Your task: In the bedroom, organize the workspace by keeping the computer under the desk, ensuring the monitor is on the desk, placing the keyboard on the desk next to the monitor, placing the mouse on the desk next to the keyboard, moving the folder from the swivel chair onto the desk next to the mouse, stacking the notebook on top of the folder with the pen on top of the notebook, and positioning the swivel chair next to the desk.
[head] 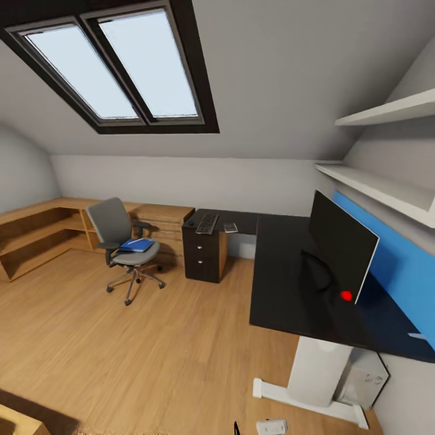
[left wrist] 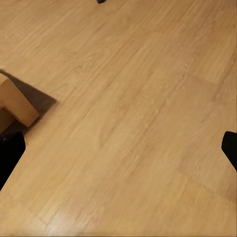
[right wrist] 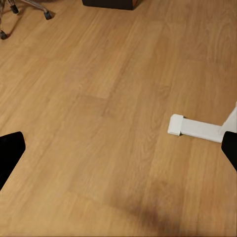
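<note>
The black L-shaped desk [head: 284,290] fills the right side of the head view. The monitor [head: 341,244] stands on it near the wall. On the desk's far wing lie the keyboard [head: 207,223], the small black mouse [head: 191,223] beside it, and a small grey notebook [head: 230,228]. The grey swivel chair [head: 121,238] stands apart from the desk, with the blue folder [head: 138,244] on its seat. The white computer [head: 364,379] sits under the desk. Both grippers hang open over bare floor: left gripper [left wrist: 119,150], right gripper [right wrist: 119,150].
A low light-wood cabinet [head: 42,232] lines the left wall, with a black drawer unit [head: 202,254] under the desk's far wing. The desk's white foot [right wrist: 195,128] lies on the floor by my right gripper. A wooden box corner [left wrist: 17,103] sits near my left gripper. Open wood floor [head: 151,344] lies ahead.
</note>
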Robot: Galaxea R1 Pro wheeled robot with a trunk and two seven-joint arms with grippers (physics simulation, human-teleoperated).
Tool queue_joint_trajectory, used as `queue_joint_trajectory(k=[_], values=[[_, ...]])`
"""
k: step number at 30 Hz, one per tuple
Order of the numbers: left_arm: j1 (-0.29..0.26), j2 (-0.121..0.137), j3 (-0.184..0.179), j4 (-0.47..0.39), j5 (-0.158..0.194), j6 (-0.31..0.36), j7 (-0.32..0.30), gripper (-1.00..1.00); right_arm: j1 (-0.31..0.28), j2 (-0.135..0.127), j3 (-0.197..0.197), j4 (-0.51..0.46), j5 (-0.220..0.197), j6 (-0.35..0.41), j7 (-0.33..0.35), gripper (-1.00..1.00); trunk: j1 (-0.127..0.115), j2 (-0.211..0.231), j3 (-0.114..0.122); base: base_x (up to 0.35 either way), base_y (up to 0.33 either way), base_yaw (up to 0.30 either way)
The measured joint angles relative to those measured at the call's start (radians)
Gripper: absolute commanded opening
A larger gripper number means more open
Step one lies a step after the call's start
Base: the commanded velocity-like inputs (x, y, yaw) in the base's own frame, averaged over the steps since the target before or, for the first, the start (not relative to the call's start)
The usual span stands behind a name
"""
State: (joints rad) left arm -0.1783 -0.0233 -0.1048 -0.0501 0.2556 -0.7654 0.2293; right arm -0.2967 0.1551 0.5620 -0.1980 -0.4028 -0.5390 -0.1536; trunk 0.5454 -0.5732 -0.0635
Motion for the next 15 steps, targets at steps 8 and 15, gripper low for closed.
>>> queue_joint_trajectory(k=[8,15], values=[[0.0,0.0,0.0,0.0,0.0,-0.001,-0.001,1.0,0.0,0.0,-0.001,0.0,0.0,0.0,0.0,1.0,0.0,0.0,-0.005,0.188,0.143,0.272],[0.0,0.0,0.0,0.0,0.0,-0.001,0.0,1.0,0.0,-0.001,-0.002,0.0,0.0,0.0,0.0,1.0,0.0,0.0,-0.011,0.259,0.195,0.228]])
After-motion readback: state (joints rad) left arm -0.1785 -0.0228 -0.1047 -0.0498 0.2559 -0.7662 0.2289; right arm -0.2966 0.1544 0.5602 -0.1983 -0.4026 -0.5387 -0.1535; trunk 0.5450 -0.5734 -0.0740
